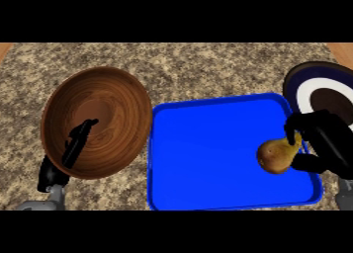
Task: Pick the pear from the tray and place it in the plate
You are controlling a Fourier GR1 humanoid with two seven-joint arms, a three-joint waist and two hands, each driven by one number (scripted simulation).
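A: Pear point(275, 155), where?
B: Right side of the blue tray point(208, 148), close to its right rim. Tan-brown, tilted, narrow end pointing away from the robot.
A: Right robot hand point(336, 146)?
B: Holding the pear. Fingers point(310, 123) curl over the narrow end and the thumb tucks in by the fat end. The hand comes in across the tray's right rim.
A: Is the pear lifted or resting on the tray?
B: Can't tell from here.
A: Plate?
B: Ringed plate point(307, 94), with a dark blue rim, a white ring and a dark centre. It sits on the tabletop point(208, 64) just past the tray's far right corner and is cut by the view's right edge. The right robot hand covers its near edge. Pear isn't on it.
A: Left robot hand point(75, 143)?
B: Over the wood bowl point(106, 94), fingers straight and close together, pointing away. Holding nothing.
A: Where's the bowl?
B: Left of the tray, with its rim right against the tray's left edge. Can't tell if they touch.
A: Tabletop look?
B: Speckled stone, with wood strips at the far corners.
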